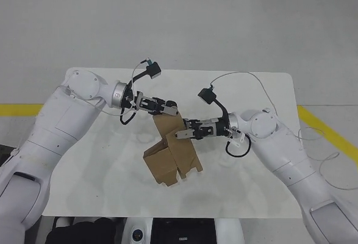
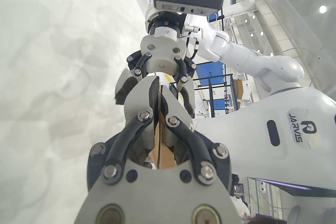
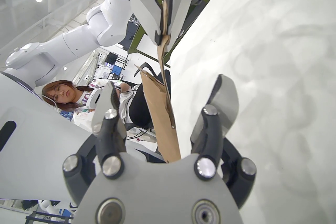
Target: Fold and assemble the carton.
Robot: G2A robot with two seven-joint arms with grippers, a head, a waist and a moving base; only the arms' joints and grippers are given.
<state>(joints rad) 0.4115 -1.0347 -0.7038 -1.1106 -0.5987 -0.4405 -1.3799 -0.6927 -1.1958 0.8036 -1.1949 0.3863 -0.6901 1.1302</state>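
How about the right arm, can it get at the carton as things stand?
Likely yes: the right gripper is open with an edge of the carton between its fingers, nothing blocking. The left gripper clamps it farther along.

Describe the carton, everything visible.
Brown corrugated cardboard carton, partly folded, flaps loose, not yet a closed box. It sits tilted over the middle of the white table; contact with it is unclear. The left gripper has its jaws shut on one edge; the right gripper has its jaws open around a panel.
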